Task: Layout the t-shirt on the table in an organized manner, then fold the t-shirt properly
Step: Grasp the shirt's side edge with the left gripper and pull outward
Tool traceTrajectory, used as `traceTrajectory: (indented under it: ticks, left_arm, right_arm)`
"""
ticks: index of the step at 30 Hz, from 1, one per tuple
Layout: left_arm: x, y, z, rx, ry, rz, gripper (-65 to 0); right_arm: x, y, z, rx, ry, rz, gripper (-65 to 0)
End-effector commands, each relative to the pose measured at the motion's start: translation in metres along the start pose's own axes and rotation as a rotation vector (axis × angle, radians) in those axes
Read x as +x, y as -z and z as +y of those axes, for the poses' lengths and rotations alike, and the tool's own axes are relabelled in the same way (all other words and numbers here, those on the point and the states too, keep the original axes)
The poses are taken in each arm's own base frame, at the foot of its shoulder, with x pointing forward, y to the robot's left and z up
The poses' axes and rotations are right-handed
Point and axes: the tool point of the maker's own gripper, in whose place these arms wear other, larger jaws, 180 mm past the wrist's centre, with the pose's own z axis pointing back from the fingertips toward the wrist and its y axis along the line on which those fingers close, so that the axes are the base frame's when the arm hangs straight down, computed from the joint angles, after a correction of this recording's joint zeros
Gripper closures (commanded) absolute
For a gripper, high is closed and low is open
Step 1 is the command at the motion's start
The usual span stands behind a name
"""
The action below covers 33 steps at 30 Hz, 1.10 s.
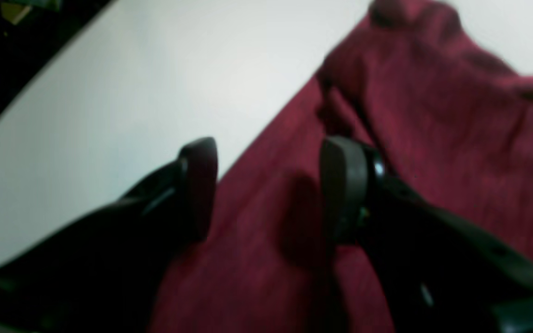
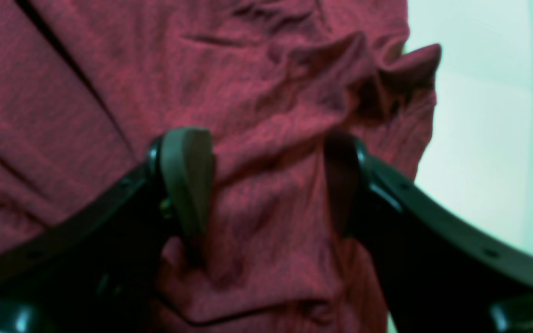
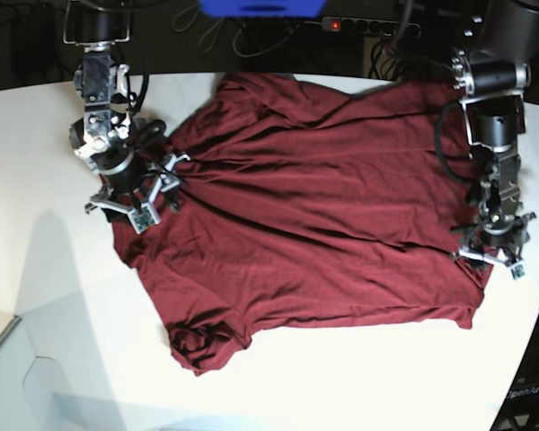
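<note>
Left gripper w/ jaws spread, nothing between, hovers over t-shirt edge; bare table just beside its one fingertip. Right gripper also spread wide, empty, wrinkled cloth right under both pads. Shirt lies spread btw the two arms.

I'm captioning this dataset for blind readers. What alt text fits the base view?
A dark maroon-red short-sleeved t-shirt lies spread, wrinkled, on a large white table, one sleeve bunched at the near edge. Both black robot arms hover at opposite sides of it, jaws open.
</note>
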Motion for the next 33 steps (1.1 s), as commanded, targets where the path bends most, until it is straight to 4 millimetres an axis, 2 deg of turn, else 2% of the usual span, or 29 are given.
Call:
traceTrajectory:
  ticks: [1, 3, 7, 11, 16, 33]
  left_arm:
    - [0.031, 0.002, 0.002, 0.002, -0.005, -0.074, -34.2]
    - [0.028, 0.002, -0.006, -0.01, -0.012, -0.071, -34.2]
    - [0.033, 0.001, -0.014, -0.02, -0.015, -0.081, -34.2]
    - [0.04, 0.003, -0.029, -0.041, -0.034, -0.091, -34.2]
    - [0.038, 0.003, -0.041, -0.057, -0.047, -0.086, -34.2]
    - [0.036, 0.002, -0.035, -0.049, -0.055, -0.084, -34.2]
  right_arm:
    - [0.016, 0.0, -0.008, -0.017, -0.001, -0.052, -38.1]
    - [0.016, 0.0, -0.008, -0.017, -0.001, -0.052, -38.1]
    - [0.016, 0.0, -0.008, -0.017, -0.001, -0.052, -38.1]
    - [0.016, 0.0, -0.008, -0.017, -0.001, -0.052, -38.1]
    - [0.016, 0.0, -0.008, -0.017, -0.001, -0.052, -38.1]
    - [0.016, 0.0, -0.008, -0.017, -0.001, -0.052, -38.1]
